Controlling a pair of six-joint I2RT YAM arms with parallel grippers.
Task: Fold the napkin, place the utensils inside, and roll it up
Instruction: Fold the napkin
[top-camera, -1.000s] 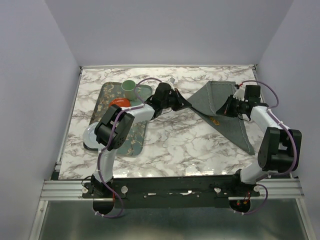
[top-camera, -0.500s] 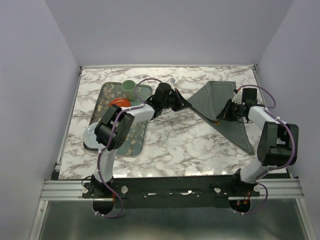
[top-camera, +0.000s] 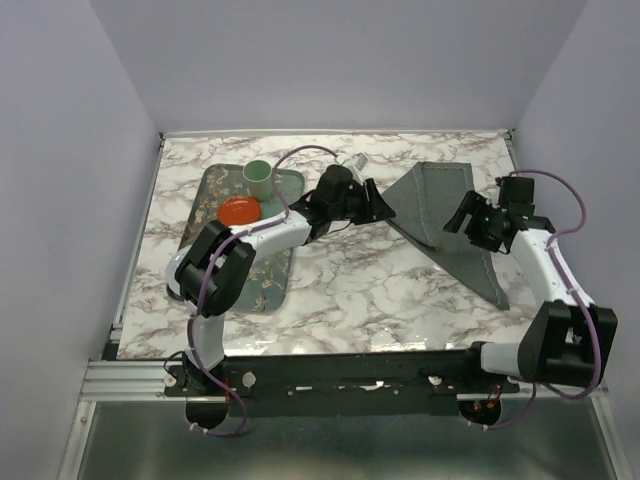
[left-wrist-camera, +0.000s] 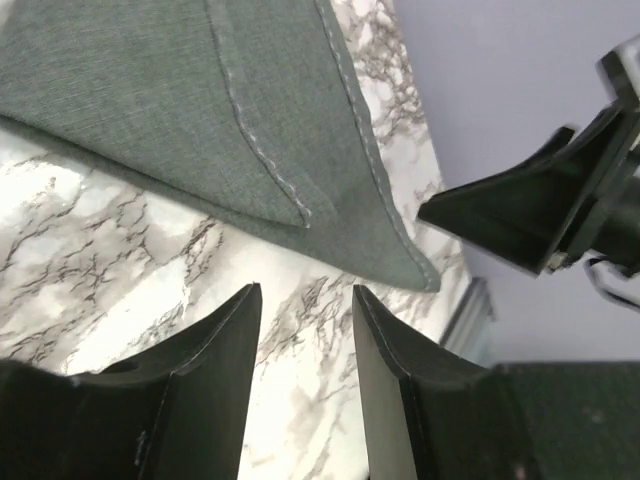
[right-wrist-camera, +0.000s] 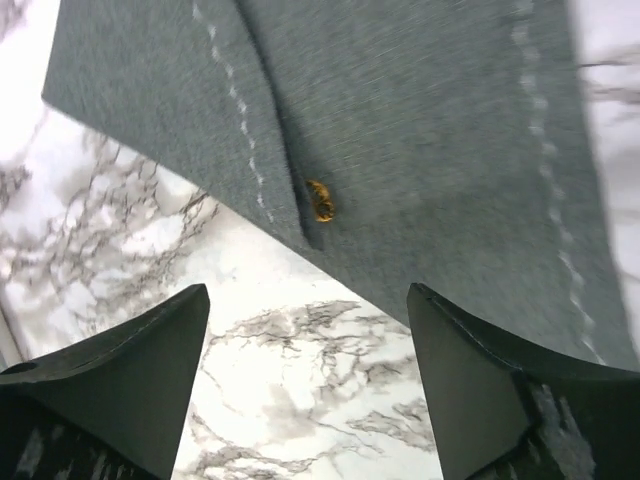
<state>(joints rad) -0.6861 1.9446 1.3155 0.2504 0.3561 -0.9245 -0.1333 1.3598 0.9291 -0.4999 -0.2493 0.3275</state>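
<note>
The dark grey napkin (top-camera: 445, 212) lies folded on the marble table at the back right, with a flap doubled over. In the right wrist view a small gold tip of the utensils (right-wrist-camera: 320, 200) peeks from under the flap's hemmed edge on the napkin (right-wrist-camera: 430, 120); the rest is hidden inside. My left gripper (top-camera: 372, 205) stands open just off the napkin's left corner, nothing between its fingers (left-wrist-camera: 215, 380), with the napkin (left-wrist-camera: 200, 100) ahead. My right gripper (top-camera: 470, 222) hovers wide open at the napkin's right side, its empty fingers (right-wrist-camera: 150, 370) over the napkin.
A green floral tray (top-camera: 212, 195) sits at the back left, holding a pale green cup (top-camera: 259, 173) and a red-orange bowl (top-camera: 240, 210). The left arm reaches across the tray's right edge. Purple walls close in the table on three sides.
Both grippers were shut on the napkin's folded edge and have opened and let go. The right gripper has drawn back to the right; the napkin now lies flatter.
</note>
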